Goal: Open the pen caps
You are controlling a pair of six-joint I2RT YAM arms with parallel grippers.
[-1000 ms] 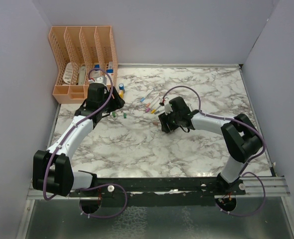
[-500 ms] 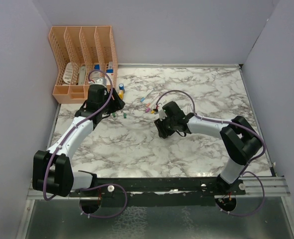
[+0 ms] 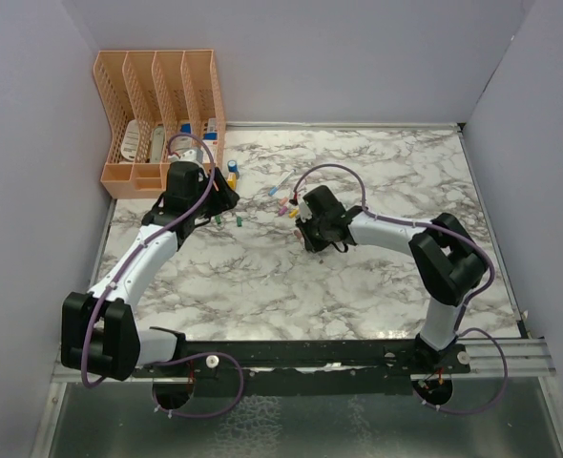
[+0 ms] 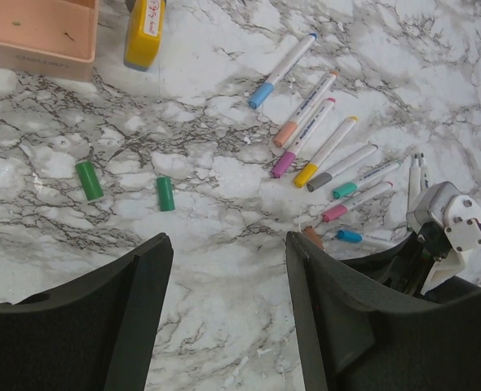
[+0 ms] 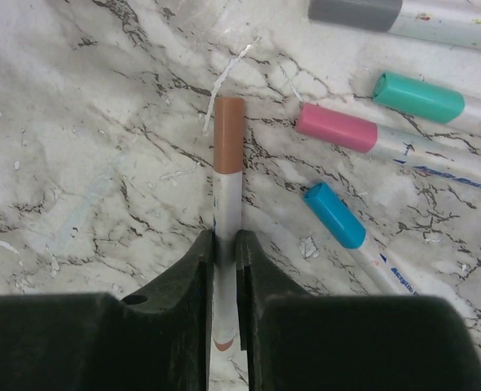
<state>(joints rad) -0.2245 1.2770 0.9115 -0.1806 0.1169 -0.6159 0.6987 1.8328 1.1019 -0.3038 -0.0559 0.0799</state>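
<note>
My right gripper is shut on the white barrel of a pen lying on the marble table; its brown pen cap sticks out ahead of the fingers. Beside it lie capped pens with pink, teal, blue and grey pen caps. My left gripper hangs open over bare marble. Two loose green caps lie ahead of it on the left, the fan of capped pens on the right. From above, the right gripper sits at the pen cluster.
A peach desk organiser stands at the back left, with a small blue-and-yellow bottle near its corner. In the left wrist view the bottle lies next to the organiser's edge. Grey walls enclose the table.
The right arm has slid left towards the pen cluster, and its jaws have closed from open onto the brown-capped pen. The left arm has not moved.
</note>
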